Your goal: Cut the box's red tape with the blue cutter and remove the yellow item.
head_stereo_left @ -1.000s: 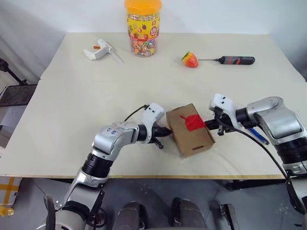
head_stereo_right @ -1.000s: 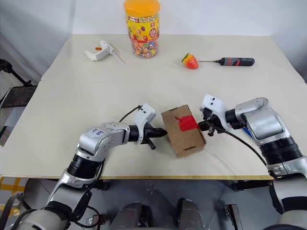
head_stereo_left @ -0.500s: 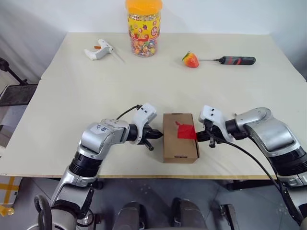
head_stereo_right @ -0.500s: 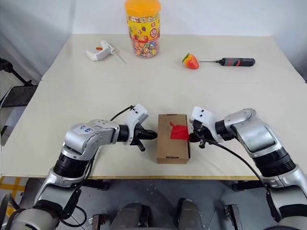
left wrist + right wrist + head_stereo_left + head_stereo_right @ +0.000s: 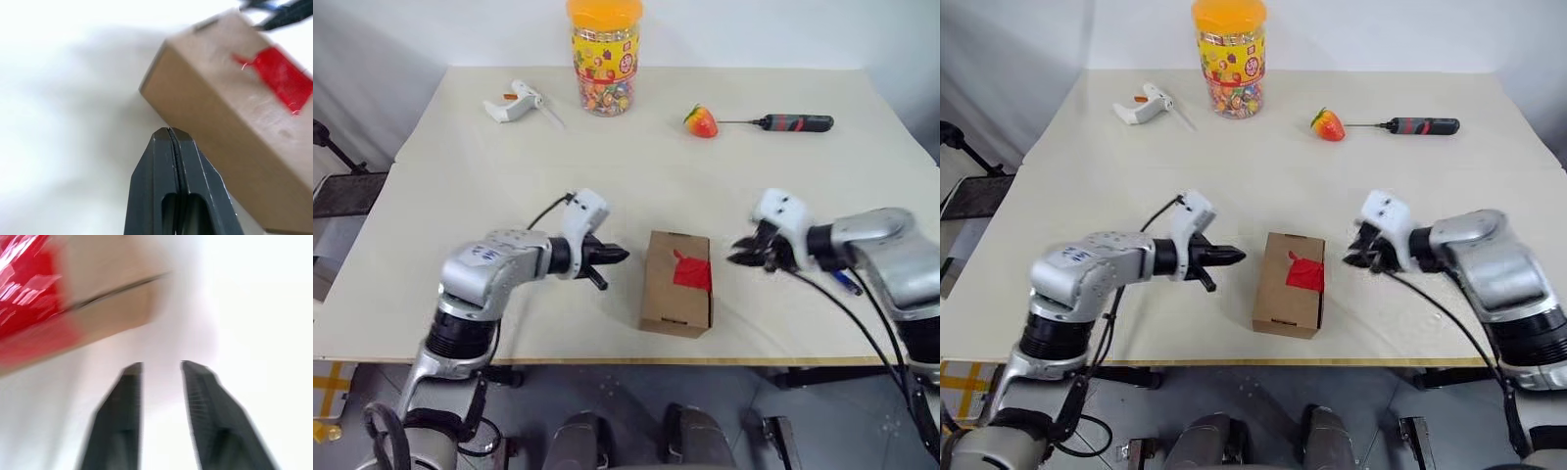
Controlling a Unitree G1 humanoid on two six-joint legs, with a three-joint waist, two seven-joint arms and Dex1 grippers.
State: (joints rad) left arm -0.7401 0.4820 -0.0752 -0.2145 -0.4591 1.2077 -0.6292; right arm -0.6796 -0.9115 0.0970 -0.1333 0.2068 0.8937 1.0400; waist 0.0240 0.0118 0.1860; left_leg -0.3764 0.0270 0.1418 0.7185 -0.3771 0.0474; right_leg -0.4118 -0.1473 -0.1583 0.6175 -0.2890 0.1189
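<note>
One cardboard box (image 5: 676,282) with one red tape patch (image 5: 693,273) lies on the table (image 5: 460,196). Beyond the box are one candy jar (image 5: 604,57), one white pistol-shaped tool (image 5: 521,102), one toy strawberry (image 5: 701,121) and one screwdriver (image 5: 786,122). One blue cutter (image 5: 843,282) lies right of the box.

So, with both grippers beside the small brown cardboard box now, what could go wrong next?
1. The slim blue cutter lies partly hidden under the right arm, so reaching it may be awkward.
2. The small brown cardboard box sits near the table's front edge, held by neither gripper; a push could slide it off.
3. The red tape looks intact, so the box is probably still sealed.
</note>
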